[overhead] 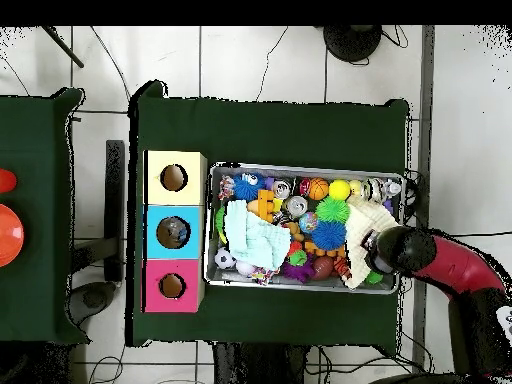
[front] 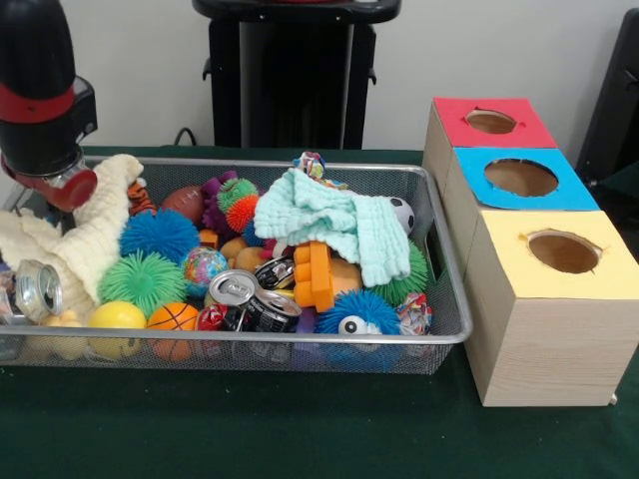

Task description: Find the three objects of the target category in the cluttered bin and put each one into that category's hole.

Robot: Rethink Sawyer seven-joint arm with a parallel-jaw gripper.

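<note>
A wire mesh bin (front: 451, 337) (overhead: 300, 167) holds a heap of toys, cans and cloths. My gripper (front: 58, 186) (overhead: 378, 248) hangs low over the bin's end farthest from the boxes, right at a cream cloth (front: 92, 241) (overhead: 357, 268); the arm's black and red head hides its tip. Beside the bin's other end stand three wooden boxes with round holes: red (front: 492, 122) (overhead: 172, 286), blue (front: 521, 178) (overhead: 173, 232) and yellow (front: 563, 251) (overhead: 173, 178). A mint cloth (front: 329, 220) (overhead: 255, 240) lies over the half of the heap nearer the boxes.
Among the clutter are crushed cans (front: 250, 299), another can (front: 38, 289), spiky balls in blue (front: 158, 235) and green (front: 143, 279), a yellow ball (front: 117, 317), a small basketball (front: 173, 317) and an orange brick (front: 314, 275). Green cloth covers the table (front: 300, 429).
</note>
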